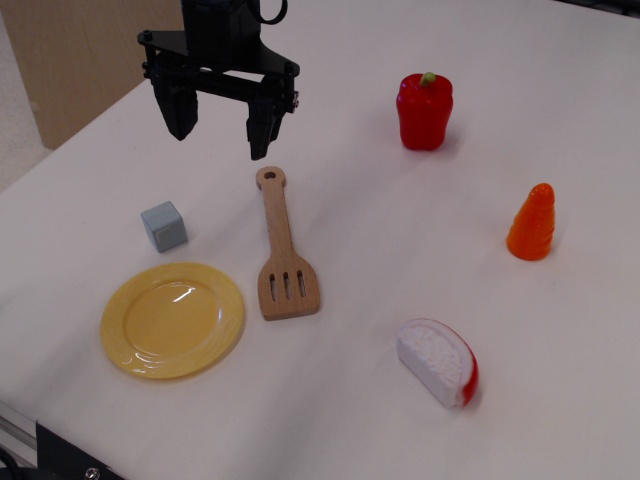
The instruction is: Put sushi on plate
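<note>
The sushi (438,361), a half-round wedge with a white grainy face and a glossy red back, lies on the white table at the lower right. The round yellow plate (172,319) lies at the lower left with nothing on it. My black gripper (220,133) hangs open and empty above the table at the upper left, far from the sushi and behind the plate. Its two fingers (262,128) point down, wide apart.
A wooden slotted spatula (281,252) lies between the plate and the sushi, its handle pointing at the gripper. A small grey cube (164,225) sits behind the plate. A red bell pepper (424,110) and an orange ridged cone (531,222) stand at the right.
</note>
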Robot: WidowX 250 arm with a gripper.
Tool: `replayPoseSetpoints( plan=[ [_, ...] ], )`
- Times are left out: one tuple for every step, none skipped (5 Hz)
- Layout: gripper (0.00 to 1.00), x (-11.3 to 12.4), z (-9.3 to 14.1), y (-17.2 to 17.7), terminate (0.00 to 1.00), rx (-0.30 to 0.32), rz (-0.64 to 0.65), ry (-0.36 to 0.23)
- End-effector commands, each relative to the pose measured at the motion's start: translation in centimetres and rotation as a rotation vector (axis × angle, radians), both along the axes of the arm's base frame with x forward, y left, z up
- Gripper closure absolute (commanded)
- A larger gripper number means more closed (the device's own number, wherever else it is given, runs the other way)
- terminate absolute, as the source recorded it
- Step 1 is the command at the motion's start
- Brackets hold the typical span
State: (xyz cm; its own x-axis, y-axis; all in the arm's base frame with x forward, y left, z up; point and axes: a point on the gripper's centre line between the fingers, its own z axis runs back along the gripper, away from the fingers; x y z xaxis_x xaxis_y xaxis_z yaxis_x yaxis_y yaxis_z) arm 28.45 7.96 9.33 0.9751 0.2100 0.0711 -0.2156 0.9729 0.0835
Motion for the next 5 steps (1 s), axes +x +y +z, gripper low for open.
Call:
replayPoseSetpoints(
  plan=[
    [0.0, 0.0, 0.0, 0.0, 0.0, 0.0, 0.0, 0.0],
    [0.0, -1.3, 0.4, -2.8, 0.0, -0.032, -0.008, -0.007],
    [0.0, -2.2, 0.9, -5.8, 0.0, -0.088, 0.013, -0.055],
    [0.0, -2.8, 1.0, -9.0, 0.0, -0.155, 0.096, -0.103],
    [0.0, -3.4, 0.6, -12.2, 0.0, -0.208, 0.171, -0.123]
  ],
)
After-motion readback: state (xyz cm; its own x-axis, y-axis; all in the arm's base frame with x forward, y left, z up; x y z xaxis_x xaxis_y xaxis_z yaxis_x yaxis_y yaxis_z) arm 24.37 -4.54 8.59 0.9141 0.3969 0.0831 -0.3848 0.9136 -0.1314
